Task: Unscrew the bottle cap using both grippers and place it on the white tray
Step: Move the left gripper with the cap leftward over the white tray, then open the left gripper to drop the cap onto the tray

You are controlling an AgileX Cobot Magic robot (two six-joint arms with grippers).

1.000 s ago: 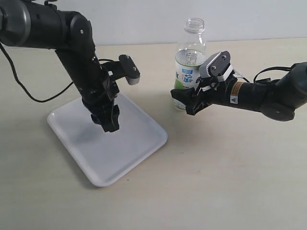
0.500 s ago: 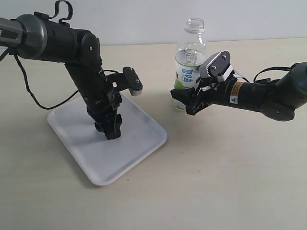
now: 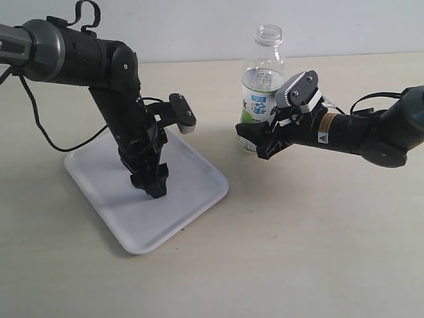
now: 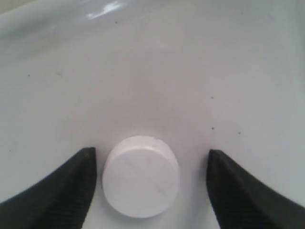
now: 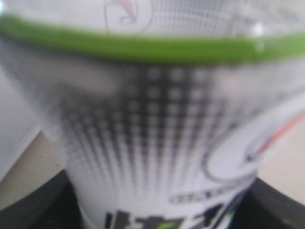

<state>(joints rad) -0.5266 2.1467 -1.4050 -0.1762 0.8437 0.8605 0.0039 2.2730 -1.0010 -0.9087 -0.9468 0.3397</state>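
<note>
Looking from the left, I see the left gripper (image 3: 154, 187) pointing down over the middle of the tray (image 3: 192, 211), its tips low to the tray floor. The wrist view shows the cap (image 4: 140, 182) lying flat on the white surface between the jaws, which stand wide. One finger is just beside the cap's edge and the other is clearly apart, so nothing is pinched. To my eye the main work is done: the cap is off and rests on the tray. What seems left is for that arm to rise away. A straight lift looks safest, since a sideways drift could let the nearer finger nudge the cap. The space above the tray is free, and the low rim lies well out from the jaws on every side I can see. A strip of bare table (image 3: 298, 252) separates the tray from the bottle (image 3: 263, 86), which stands upright with its threaded neck open. The right gripper (image 3: 262, 142) reaches in low from the right and clasps the bottle's lower, labelled part, jaws closed on it. It has room to back off rightward along its own line, though letting go roughly could tip the slim bottle.
</note>
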